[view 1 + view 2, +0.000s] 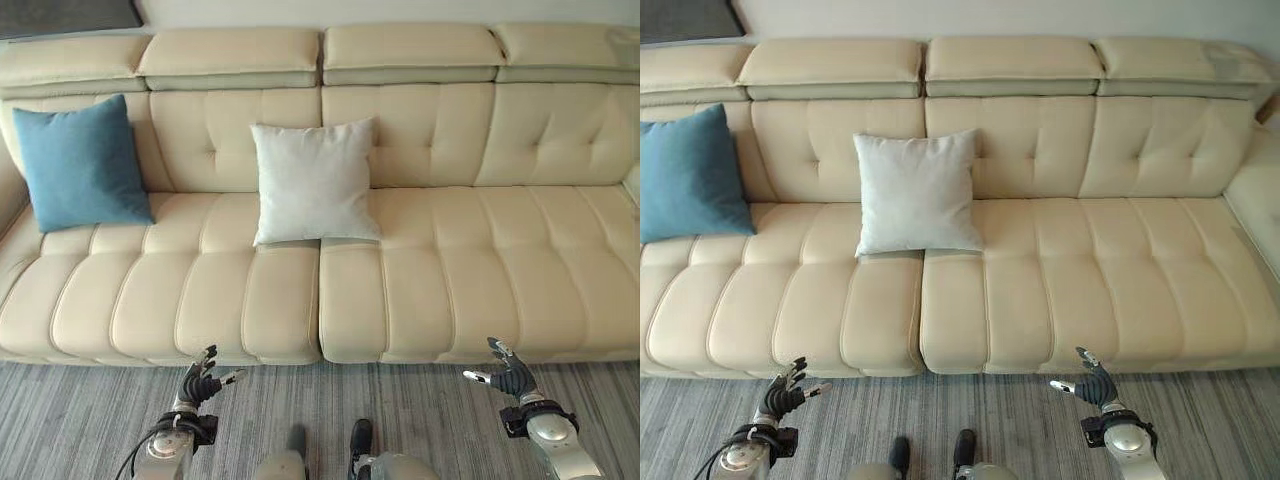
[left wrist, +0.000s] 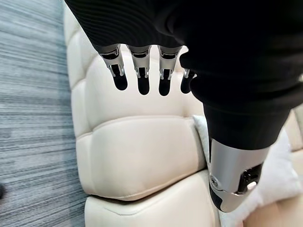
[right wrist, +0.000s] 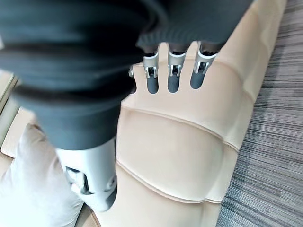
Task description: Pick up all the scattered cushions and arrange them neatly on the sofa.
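A blue cushion (image 1: 80, 165) leans upright against the backrest at the left end of the cream sofa (image 1: 480, 270). A white cushion (image 1: 313, 182) stands upright against the backrest near the sofa's middle, over the gap between two seat sections. My left hand (image 1: 200, 383) hovers low over the rug before the sofa's front edge, fingers relaxed and holding nothing. My right hand (image 1: 510, 375) hangs at the same height to the right, open and empty. The white cushion (image 2: 279, 170) also shows past the left hand's thumb (image 2: 234, 177), and past the right thumb (image 3: 92, 182) as a white cushion (image 3: 35, 189).
A grey striped rug (image 1: 420, 410) lies in front of the sofa. The sofa's right half of the seat is bare cream leather. The sofa's armrest stands at the far right. A dark panel (image 1: 60, 15) sits on the wall at the upper left.
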